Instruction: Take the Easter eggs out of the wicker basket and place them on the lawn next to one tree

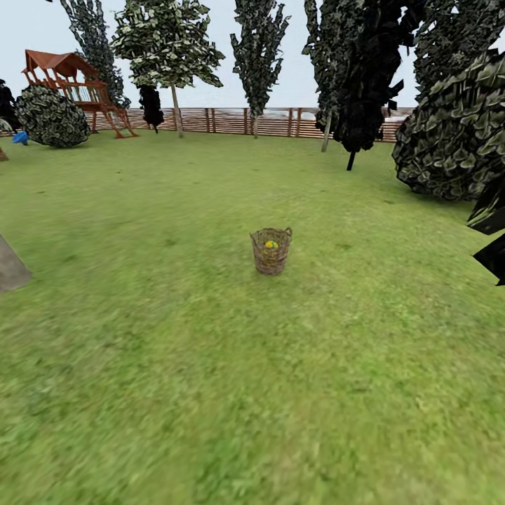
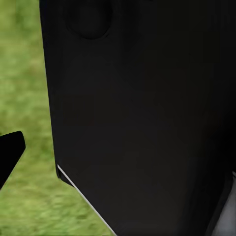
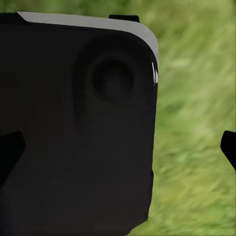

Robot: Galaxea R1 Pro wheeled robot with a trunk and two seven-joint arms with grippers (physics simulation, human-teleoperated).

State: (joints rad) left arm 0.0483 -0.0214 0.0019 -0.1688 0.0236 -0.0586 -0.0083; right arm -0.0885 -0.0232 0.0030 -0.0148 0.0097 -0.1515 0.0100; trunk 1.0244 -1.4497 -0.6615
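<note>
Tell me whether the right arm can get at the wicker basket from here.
Probably not yet. The wicker basket stands well ahead on the lawn with open grass between, nothing blocking it. The right wrist view shows a dark robot panel and grass close by, so drive closer first.

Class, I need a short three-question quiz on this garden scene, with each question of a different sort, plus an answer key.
1. True or false: the basket stands upright on the grass.
2. Which is visible inside the basket? A) something yellow B) a blue ball C) nothing
3. Fill in: behind the far trees runs a wooden ____.

Key: 1 true. 2 A, a yellow egg shows past the rim. 3 fence.
</note>
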